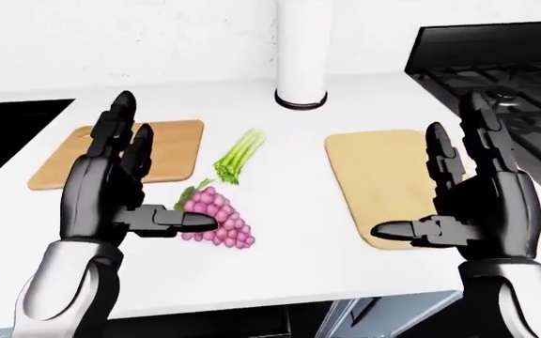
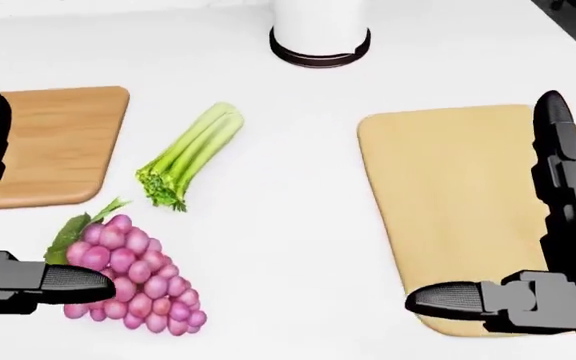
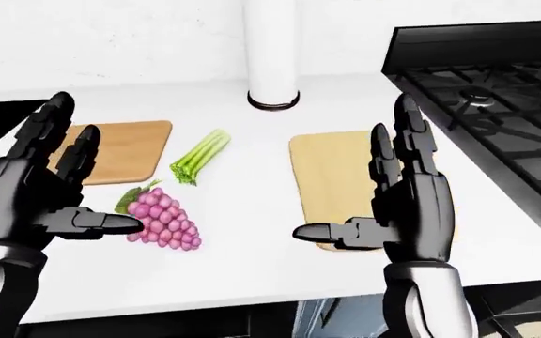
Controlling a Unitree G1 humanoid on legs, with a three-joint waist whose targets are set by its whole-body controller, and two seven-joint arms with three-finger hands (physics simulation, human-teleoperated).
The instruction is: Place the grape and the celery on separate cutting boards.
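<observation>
Task not begun. Grape (image 2: 128, 274) and celery (image 2: 190, 154) both lie on white counter (image 2: 288, 225), between darker board (image 2: 53, 142) and lighter board (image 2: 458, 202), on neither. Left hand (image 1: 111, 190) open beside grape; right hand (image 1: 482, 201) open over lighter board. Both placements remain.

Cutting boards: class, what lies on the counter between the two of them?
In the head view, the celery and the grape lie between the darker board and the lighter board.

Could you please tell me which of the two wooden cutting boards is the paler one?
The pale rectangular wooden cutting board right of the celery; the other board is darker brown.
</observation>
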